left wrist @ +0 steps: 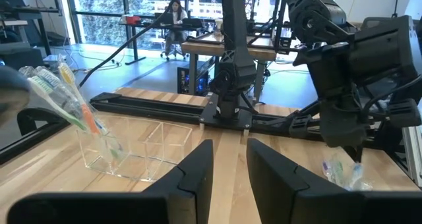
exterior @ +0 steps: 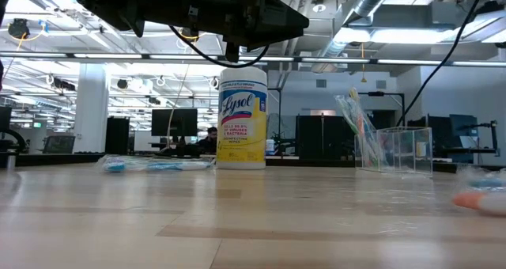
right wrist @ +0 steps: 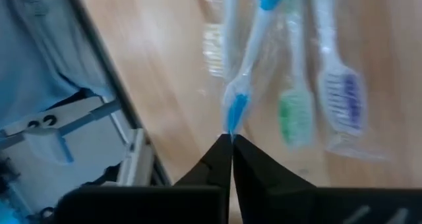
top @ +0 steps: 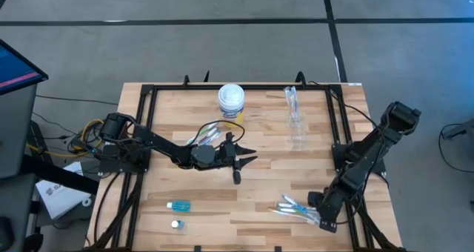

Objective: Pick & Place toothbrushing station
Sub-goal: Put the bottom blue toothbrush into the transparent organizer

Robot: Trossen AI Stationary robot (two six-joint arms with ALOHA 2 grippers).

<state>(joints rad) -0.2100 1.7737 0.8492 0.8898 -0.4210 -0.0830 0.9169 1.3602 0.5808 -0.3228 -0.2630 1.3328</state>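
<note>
Pinching was my right gripper (right wrist: 231,140), its two dark fingers drawn together at the tips onto the blue-bristled head end of one slim white-and-blue toothbrush (right wrist: 245,85). That brush lay straight ahead of my fingertips among a loose cluster of wrapped toothbrushes (top: 295,207) flat on the pale wooden table (top: 266,185). A green-bristled brush (right wrist: 293,118) and a purple-bristled one (right wrist: 343,95) lay just beside it, so taking the extreme end looked like the way to lift one without dragging its neighbours. Whether the head sat firmly between the pads or only its clear wrapper was caught, I could not tell.

The clear plastic compartment holder (top: 296,130), already standing some brushes upright, sat well apart from me, far across the table; presumably that is the destination.

My left gripper (left wrist: 227,168) hovered mid-table, fingers part open with nothing between them, pointed towards the holder and waiting. Behind it stood a white-lidded, yellow-labelled wipes canister (top: 231,101); near its side lay a small blue tube (top: 178,205) and a small round cap (top: 175,224).
</note>
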